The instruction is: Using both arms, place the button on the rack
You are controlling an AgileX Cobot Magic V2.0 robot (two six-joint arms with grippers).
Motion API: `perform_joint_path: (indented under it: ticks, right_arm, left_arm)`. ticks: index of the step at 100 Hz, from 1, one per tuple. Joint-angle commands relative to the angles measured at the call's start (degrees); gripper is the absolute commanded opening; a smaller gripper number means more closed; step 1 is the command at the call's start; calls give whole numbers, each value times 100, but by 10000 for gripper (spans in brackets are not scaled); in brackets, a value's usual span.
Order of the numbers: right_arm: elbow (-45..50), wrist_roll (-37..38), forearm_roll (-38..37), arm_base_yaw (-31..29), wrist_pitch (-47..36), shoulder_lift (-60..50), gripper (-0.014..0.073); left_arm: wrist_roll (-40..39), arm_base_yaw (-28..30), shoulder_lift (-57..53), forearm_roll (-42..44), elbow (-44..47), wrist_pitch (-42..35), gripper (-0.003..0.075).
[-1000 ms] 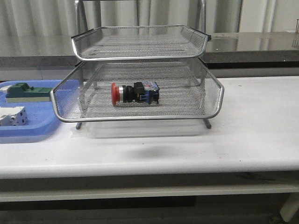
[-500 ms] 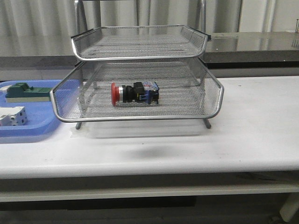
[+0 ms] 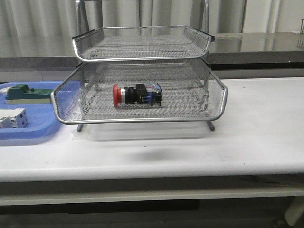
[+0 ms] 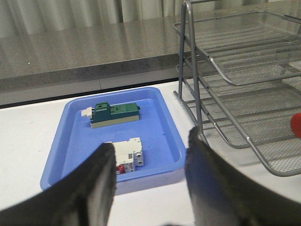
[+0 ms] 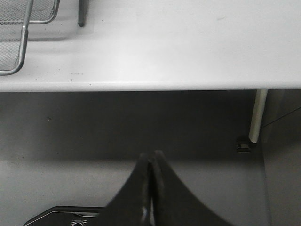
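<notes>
Now one button (image 3: 137, 94) lies in the rack (image 3: 142, 76)'s lower pulled-out tray, unmoved since earlier. Two grippers: left gripper (image 4: 150, 181) spread apart, empty; right gripper (image 5: 150, 188) pressed closed, empty.

Front view: even, bright overhead light; soft smudge shadow on table (image 3: 156, 154) at 6 o'clock below rack (image 3: 142, 76). Glare on counter (image 3: 256, 45) at 2 o'clock. Left wrist: fingers (image 4: 89, 188) blurred, bkgd sharp. Right wrist: dim under table, fingers (image 5: 150, 188) out of focus.
</notes>
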Motion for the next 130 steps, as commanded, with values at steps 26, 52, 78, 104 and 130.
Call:
perform_joint_path:
  ticks: [26,52,78,104,130]
  right_arm:
    - [-199,-35,-18,-46,-304,-18,-68]
    - [-199,-35,65,-46,-495,-18,-68]
    - [-199,-487,844,-41,-627,349,-66]
    - [-199,-1039,1793,313,-1130,1226,-64]
    - [-199,-1039,1798,1709,-2141,2495,-64]
  left_arm:
    - [-48,5,33,-81,-160,-490,4]
    - [-48,5,33,-81,-160,-490,4]
    - [-48,5,33,-81,-160,-490,4]
    - [-48,5,33,-81,-160,-490,4]
    - [-48,5,33,-81,-160,-490,4]
